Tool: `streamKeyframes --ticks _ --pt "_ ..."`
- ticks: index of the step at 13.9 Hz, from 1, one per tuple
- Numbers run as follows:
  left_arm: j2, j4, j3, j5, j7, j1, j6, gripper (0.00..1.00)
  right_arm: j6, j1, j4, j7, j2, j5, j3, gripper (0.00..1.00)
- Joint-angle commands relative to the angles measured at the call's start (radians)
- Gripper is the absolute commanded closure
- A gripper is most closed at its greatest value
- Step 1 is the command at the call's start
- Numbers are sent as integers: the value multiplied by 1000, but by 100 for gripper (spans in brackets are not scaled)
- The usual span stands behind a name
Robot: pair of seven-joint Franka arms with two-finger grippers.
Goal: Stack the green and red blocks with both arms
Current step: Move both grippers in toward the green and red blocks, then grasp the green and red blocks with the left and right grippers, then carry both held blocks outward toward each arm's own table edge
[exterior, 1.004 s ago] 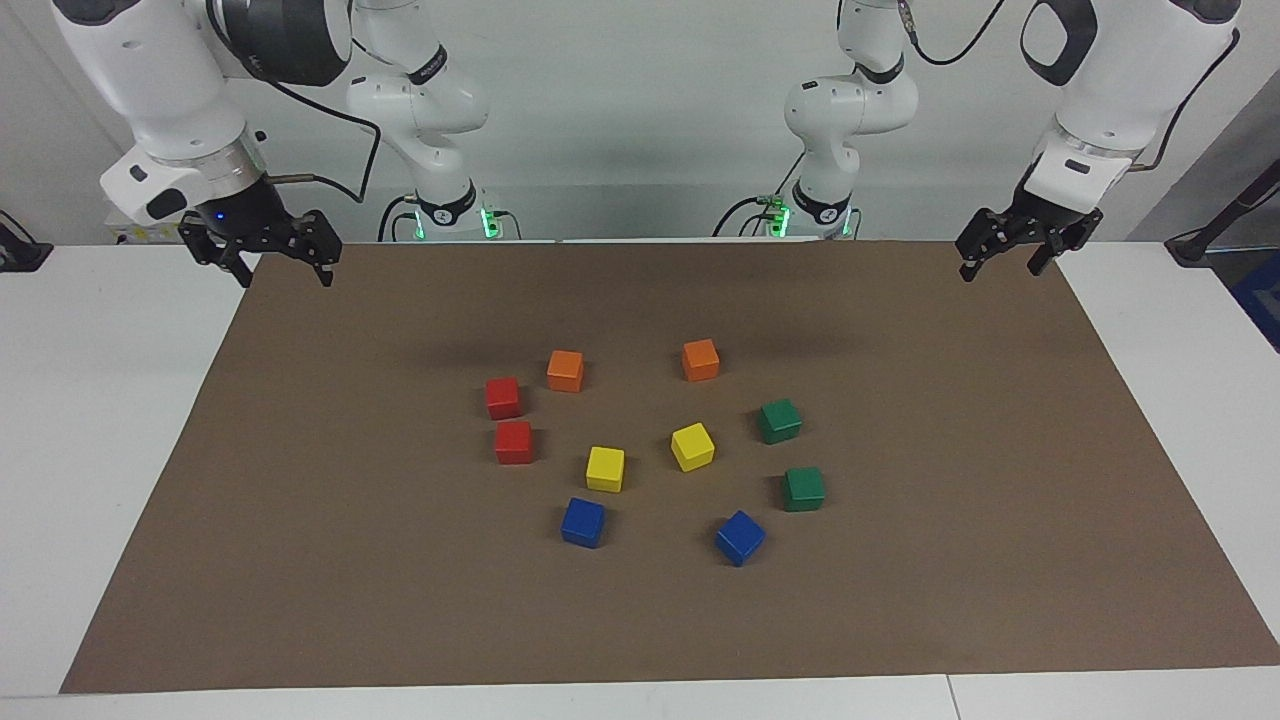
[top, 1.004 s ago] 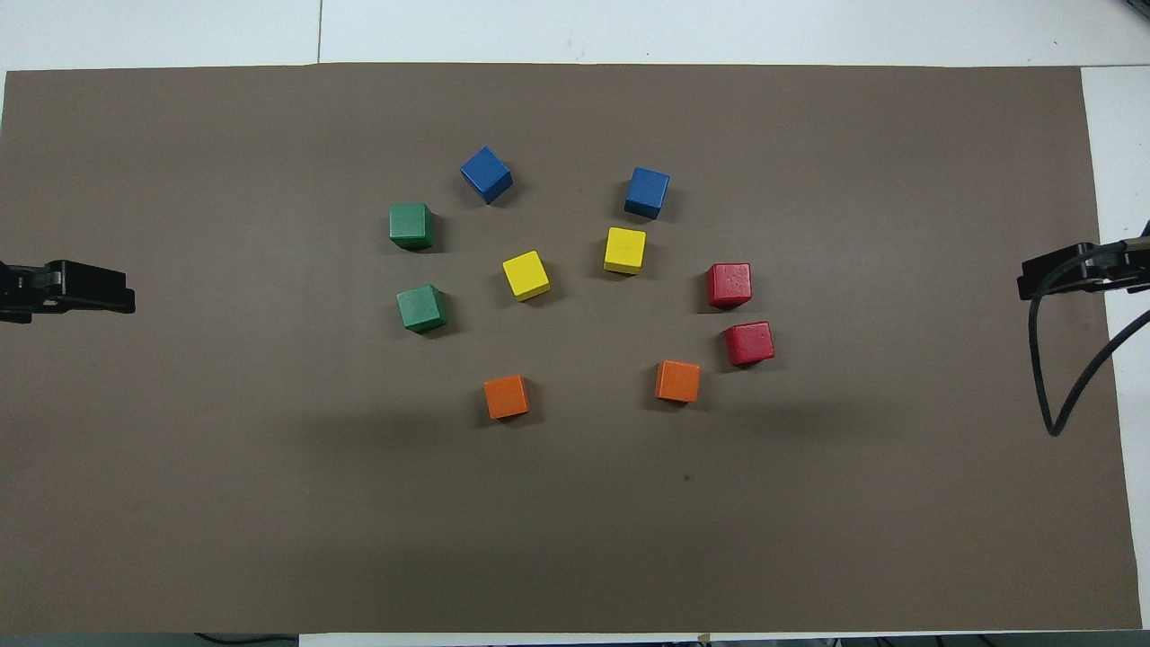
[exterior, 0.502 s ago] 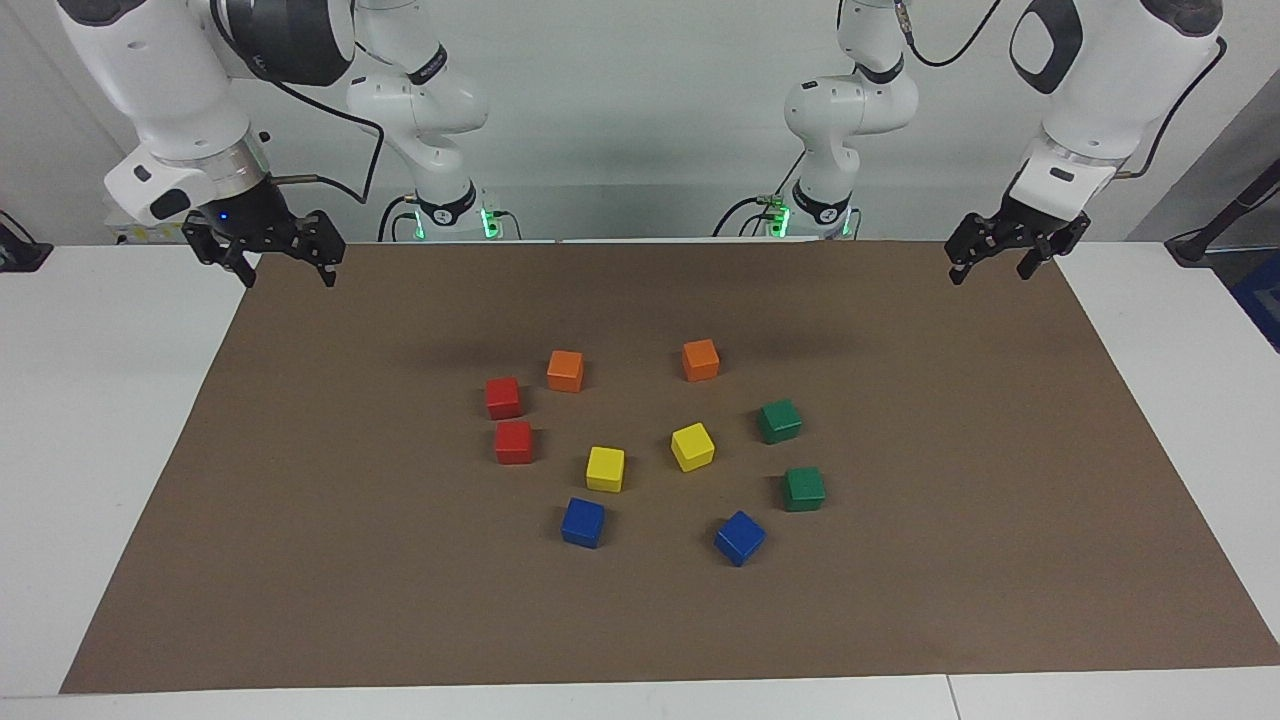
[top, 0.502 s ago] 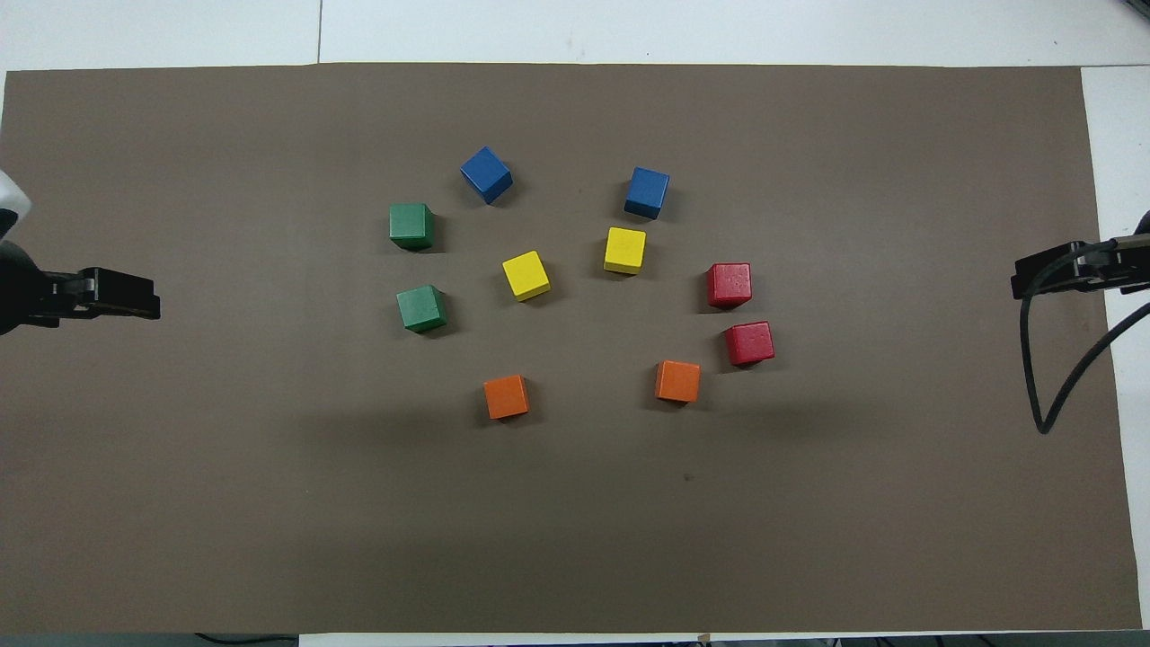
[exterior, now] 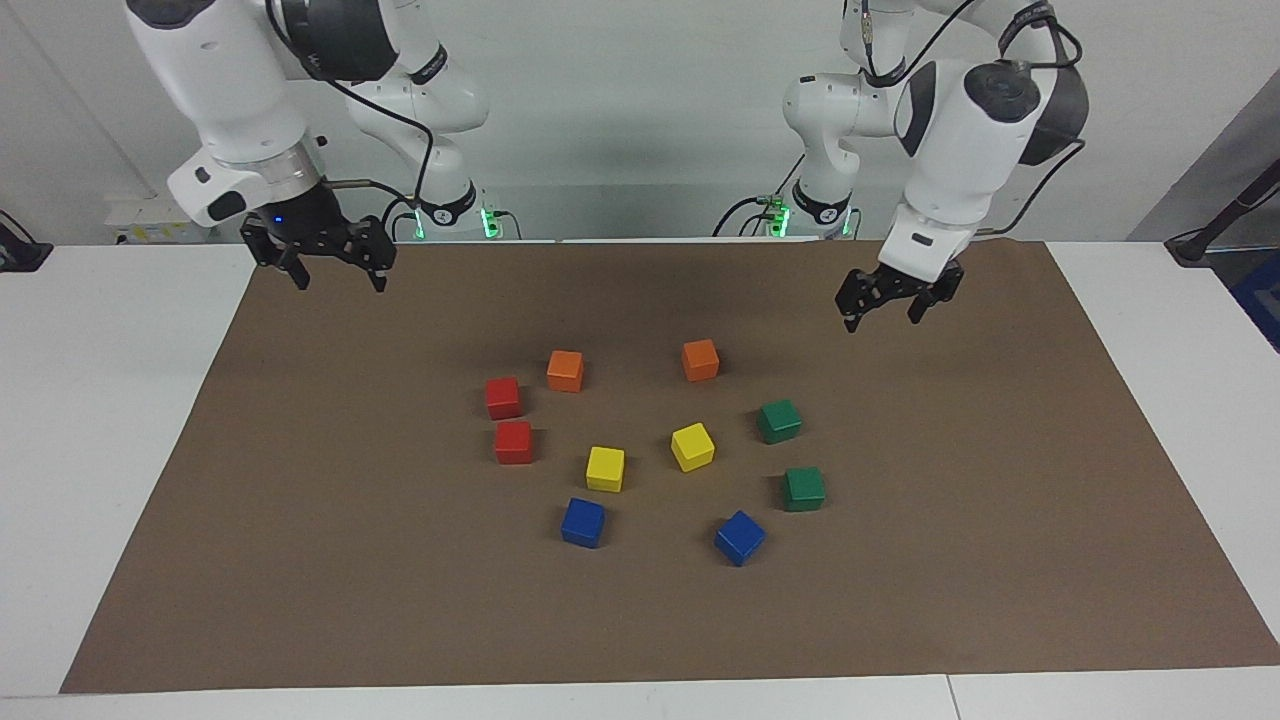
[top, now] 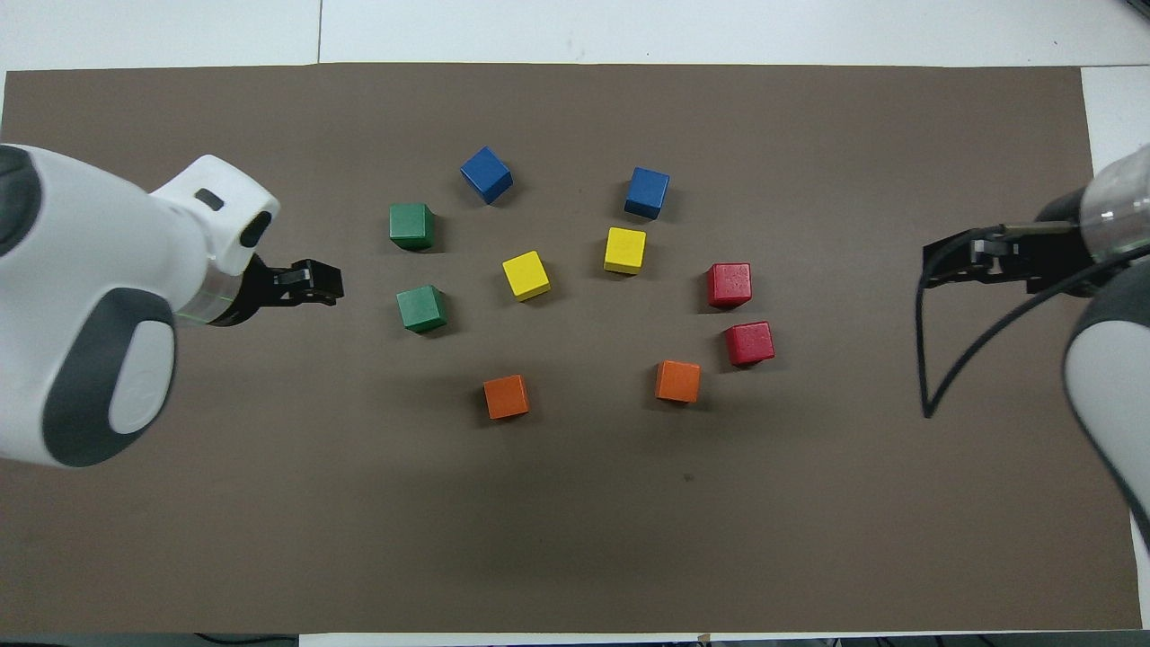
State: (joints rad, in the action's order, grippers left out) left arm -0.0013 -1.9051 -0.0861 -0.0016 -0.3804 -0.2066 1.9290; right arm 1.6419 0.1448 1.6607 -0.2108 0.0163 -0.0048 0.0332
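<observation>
Left pincer (exterior: 882, 307): wide, empty, over bare mat (exterior: 1000, 480) beside green blocks (exterior: 779, 421).
Right pincer (exterior: 334, 269): wide, empty, over mat's right side.
Red blocks (exterior: 503, 397): unobstructed.

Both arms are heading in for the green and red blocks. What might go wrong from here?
1. The two red blocks sit close together, with an orange block right beside them; the open right gripper may nudge a neighbour when it descends.
2. The left gripper, open, hangs over the mat short of the green blocks; the nearer green sits skewed, so unaligned fingers could twist it.
</observation>
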Motion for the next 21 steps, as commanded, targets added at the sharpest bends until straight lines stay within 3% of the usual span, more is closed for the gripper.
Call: streamKeyframes --ticks 1,6,11,13,18,20,21 --pt "104 -5 14 5 -69 -48 103 0 113 80 68 -140 -24 9 -4 0" --pt "188 -66 14 5 -192 -91 284 0 274 133 94 -243 -145 12 -6 0" --pt "282 -71 17 6 -275 -135 361 0 476 183 242 -394 -184 32 -7 1" --pt "290 -81 16 6 -281 -137 370 0 550 197 321 -360 -162 32 -9 1" --pt "314 -101 16 6 -265 -139 403 2 553 197 398 -58 -127 32 -9 0" --pt "329 -103 16 6 -262 -149 419 8 565 197 424 -35 -119 31 -9 0" --pt "336 -103 16 6 -261 -151 421 18 594 188 441 -3 -118 32 -7 0"
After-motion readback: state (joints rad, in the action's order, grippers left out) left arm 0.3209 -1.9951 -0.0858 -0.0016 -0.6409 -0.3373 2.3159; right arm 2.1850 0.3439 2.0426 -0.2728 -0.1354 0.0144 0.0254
